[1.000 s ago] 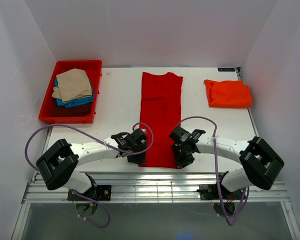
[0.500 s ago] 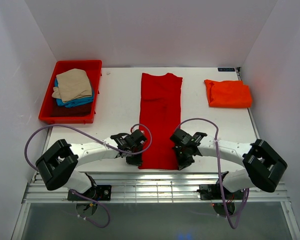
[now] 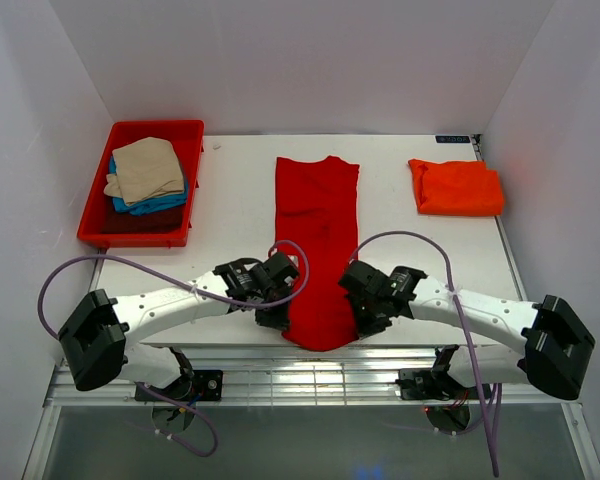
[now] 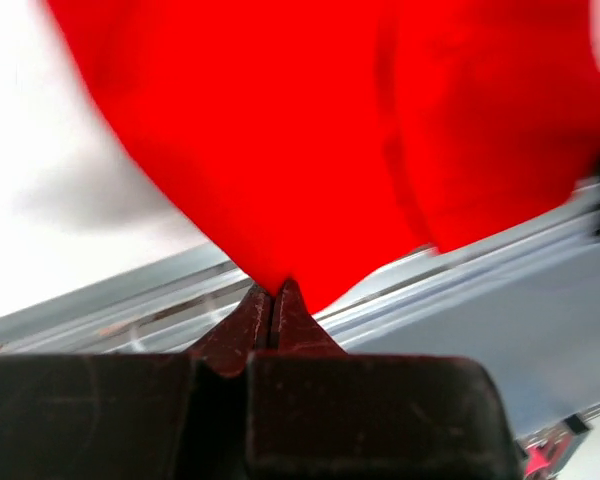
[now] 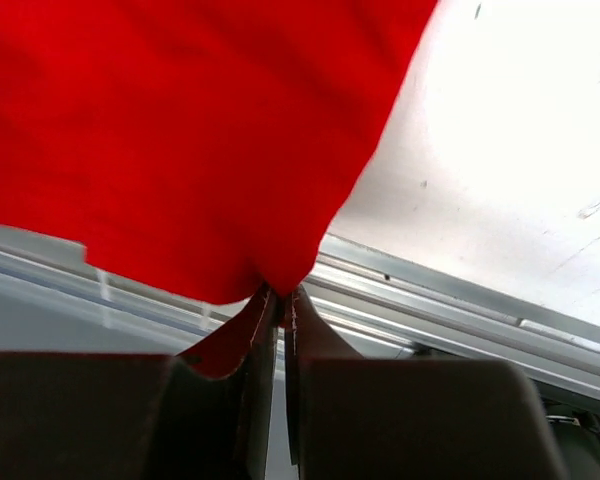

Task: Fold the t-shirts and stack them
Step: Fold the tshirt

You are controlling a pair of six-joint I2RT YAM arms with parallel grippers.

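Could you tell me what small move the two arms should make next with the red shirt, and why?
Probably lift both grippers together and carry the near hem toward the collar. The left gripper and right gripper are each shut on a near corner of the red t-shirt, whose far part lies flat.

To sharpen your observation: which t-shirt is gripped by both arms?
The bright red t-shirt mid-table: left gripper and right gripper pinch its near corners. The orange-red t-shirt lies folded untouched; others sit in the tray.
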